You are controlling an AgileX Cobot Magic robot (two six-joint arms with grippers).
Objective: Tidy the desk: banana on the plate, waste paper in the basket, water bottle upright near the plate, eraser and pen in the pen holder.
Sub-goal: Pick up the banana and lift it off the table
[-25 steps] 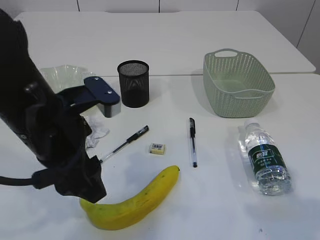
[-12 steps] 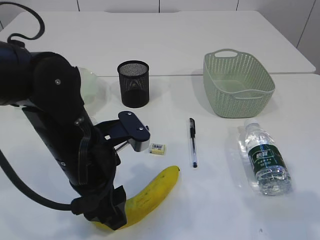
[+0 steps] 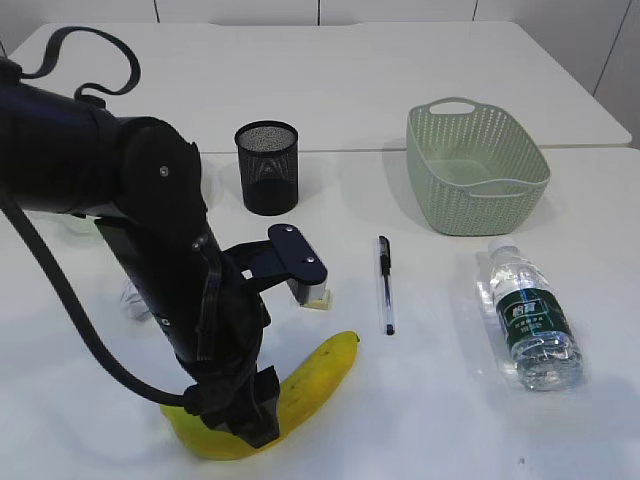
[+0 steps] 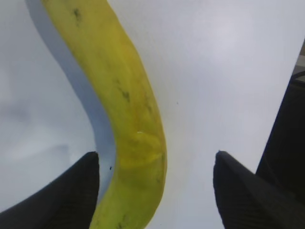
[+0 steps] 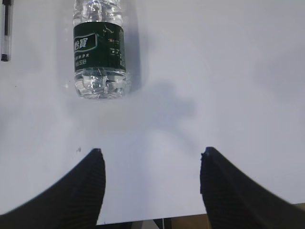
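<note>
**Left arm low over the banana, jaws spread**

The left gripper (image 4: 155,191) hangs low over the banana (image 3: 315,375), its jaws apart with the fruit lying between them nearer the left finger, untouched as far as I can tell. The banana lies on the white surface (image 3: 430,400) at about 6 o'clock. The eraser (image 3: 318,297) sits just above it, partly behind the arm. The pen (image 3: 384,283) lies near the centre, the mesh pen holder (image 3: 267,167) stands at 11 o'clock, the green basket (image 3: 475,170) at 2 o'clock. The water bottle (image 3: 530,318) lies on its side at 4 o'clock. The right gripper (image 5: 151,186) hovers short of the bottle's base, jaws apart and empty.
</note>
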